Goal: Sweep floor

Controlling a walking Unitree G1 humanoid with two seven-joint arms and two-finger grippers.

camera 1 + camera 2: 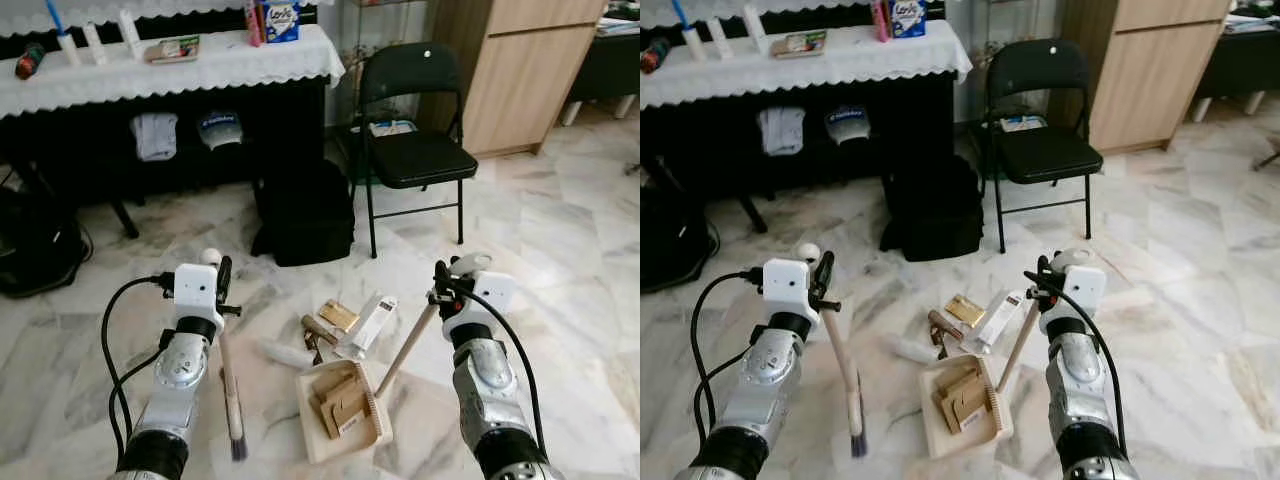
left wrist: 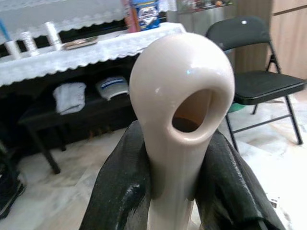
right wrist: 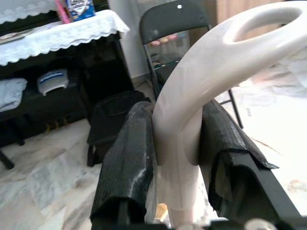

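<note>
**Brush and dustpan both in hand, scraps half gathered**

From the left eye view, the left gripper [image 1: 222, 283] is clenched on the pale handle of a hand brush [image 1: 232, 385], whose dark bristles hang below the fingers, close to the marble floor [image 1: 560, 230]. The right gripper [image 1: 445, 285] grasps the long wooden handle of the dustpan [image 1: 345, 408], which slopes down from the fingers to the tray lying on the floor between the two arms. Brown card pieces lie in the tray; beyond it, still loose, are a white box [image 1: 370, 322], more small scraps [image 1: 335, 316] and a pale wrapper [image 1: 285, 352].

The right eye view shows the same, with a black bag [image 1: 935, 210] and a folding chair [image 1: 1040, 150] further out, well apart from the fingers.

In the left wrist view, two black fingers [image 2: 120, 191] press either side of the brush's looped handle end.

In the right wrist view, the fingers [image 3: 127, 163] clamp the dustpan's curved grip likewise.

I'd worry about the tray tipping: if the right arm lifts or twists the handle, the card could slide back out. A hard stroke could also flick the light box past the lip.
</note>
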